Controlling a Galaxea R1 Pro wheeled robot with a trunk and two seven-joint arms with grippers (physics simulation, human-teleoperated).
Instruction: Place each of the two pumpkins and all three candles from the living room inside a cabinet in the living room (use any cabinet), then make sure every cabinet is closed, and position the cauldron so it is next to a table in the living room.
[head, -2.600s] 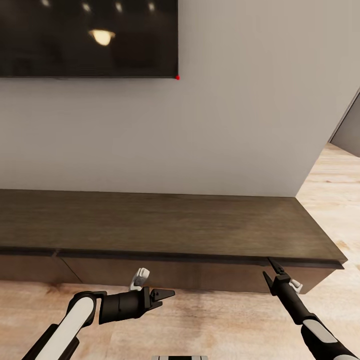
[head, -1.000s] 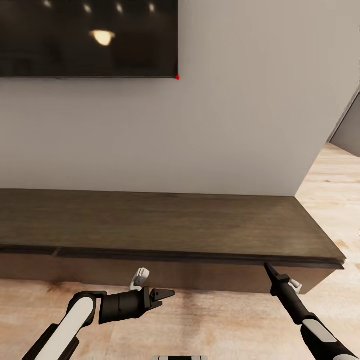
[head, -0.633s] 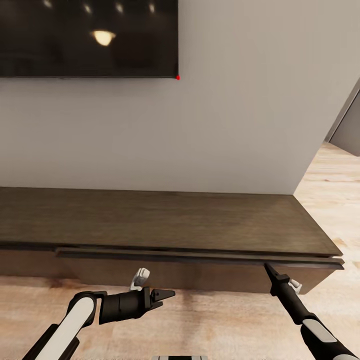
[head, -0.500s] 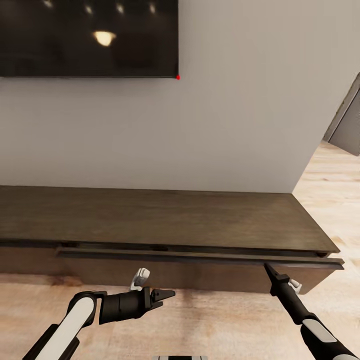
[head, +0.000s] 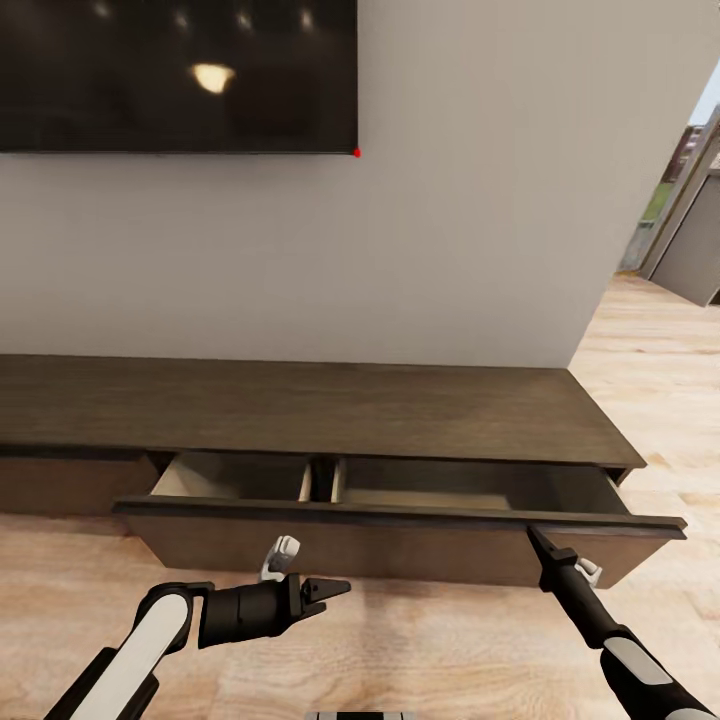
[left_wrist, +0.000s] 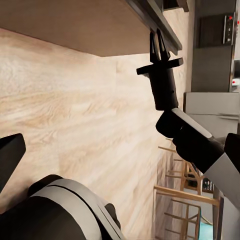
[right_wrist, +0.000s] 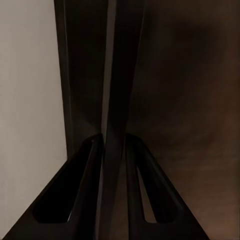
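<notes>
Dark-brown cabinet (head: 300, 410) drawer front (head: 400, 530), running left to right, has its top lip pinched at its right end by the closed right tool (head: 541, 545); left tool (head: 325, 590), wide open, holds nothing.

White arms, black end effectors

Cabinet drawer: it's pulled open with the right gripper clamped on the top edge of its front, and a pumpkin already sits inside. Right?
Not quite. The drawer is open and the right gripper is shut on the edge of its front, as the right wrist view confirms, but the head view shows bare compartments, with no pumpkin inside.
</notes>
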